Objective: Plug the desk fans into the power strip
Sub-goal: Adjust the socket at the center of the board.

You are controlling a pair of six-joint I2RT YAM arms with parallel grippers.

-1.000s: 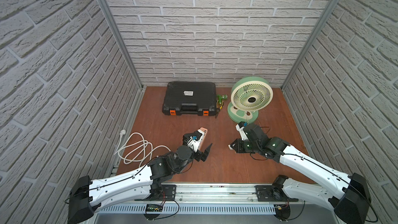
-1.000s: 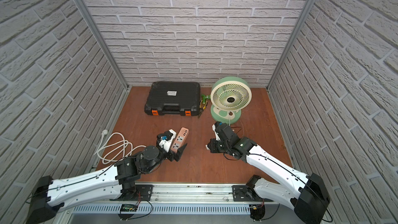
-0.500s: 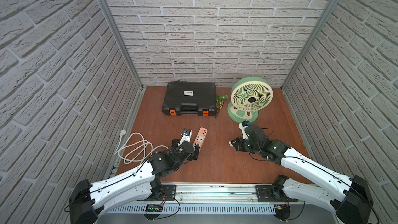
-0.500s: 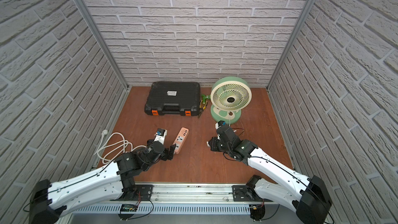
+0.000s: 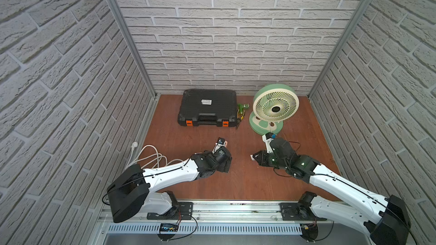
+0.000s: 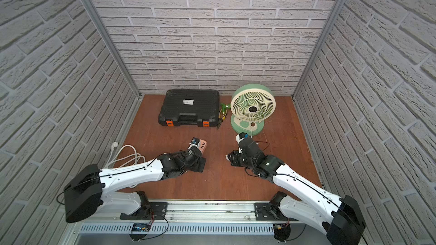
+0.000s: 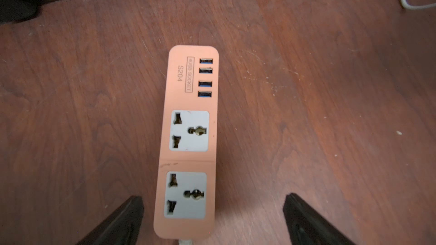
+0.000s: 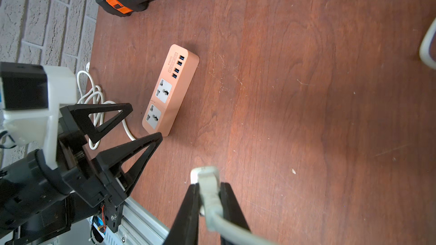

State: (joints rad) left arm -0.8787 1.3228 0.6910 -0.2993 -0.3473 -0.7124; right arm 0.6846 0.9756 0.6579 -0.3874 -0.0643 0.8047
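Tabletop (image 5: 247, 182): clenching right gripper (image 8: 208, 186) on white plug (image 8: 204, 173) of desk fan (image 5: 275, 108), near power strip (image 8: 171, 90); holding left gripper (image 7: 213, 196) released, spread wide, just beside power strip's cable end.

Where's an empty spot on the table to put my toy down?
Free: the bare wood between the power strip and the right gripper, and the table between fan and side wall. Crowded: the back row of black case and fan, and the cable coil.
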